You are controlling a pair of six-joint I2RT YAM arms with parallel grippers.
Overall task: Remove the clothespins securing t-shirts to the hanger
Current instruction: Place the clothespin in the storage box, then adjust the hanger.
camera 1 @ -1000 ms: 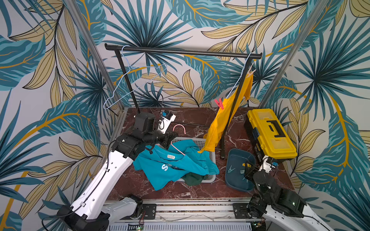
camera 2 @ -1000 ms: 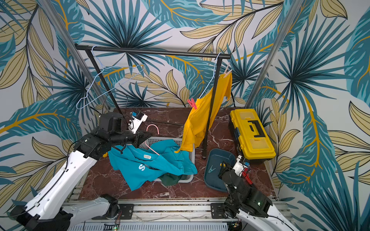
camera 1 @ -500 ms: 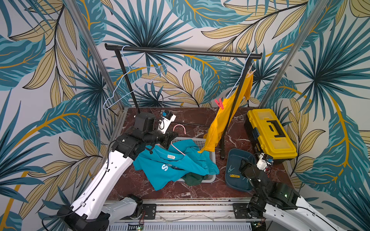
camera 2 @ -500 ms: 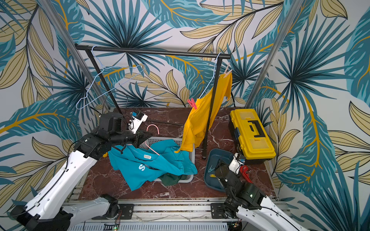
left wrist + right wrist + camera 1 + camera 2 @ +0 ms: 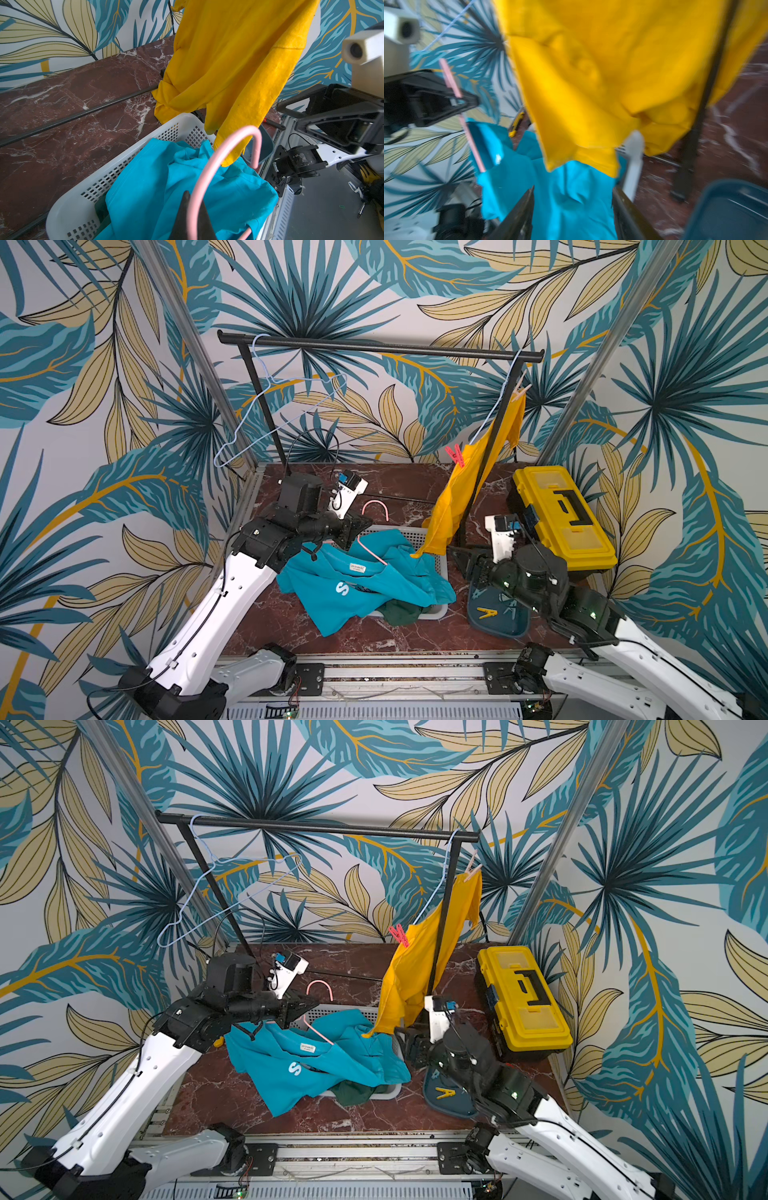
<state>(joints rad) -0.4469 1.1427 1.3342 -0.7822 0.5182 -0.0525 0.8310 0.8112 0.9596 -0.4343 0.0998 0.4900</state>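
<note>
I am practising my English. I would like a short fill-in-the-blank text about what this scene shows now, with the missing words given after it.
The left gripper is shut on the ___ hanger. The t-shirt that hangs from the rail is ___. The right gripper is ___, holding nothing. The turquoise t-shirt lies over the ___ basket.
Missing words: pink; yellow; open; white.

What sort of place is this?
Probably a staged robot test cell: two arms on a rail, leaf-print backdrop panels around a marble tabletop, a small clothes rack holding a yellow t-shirt.
</note>
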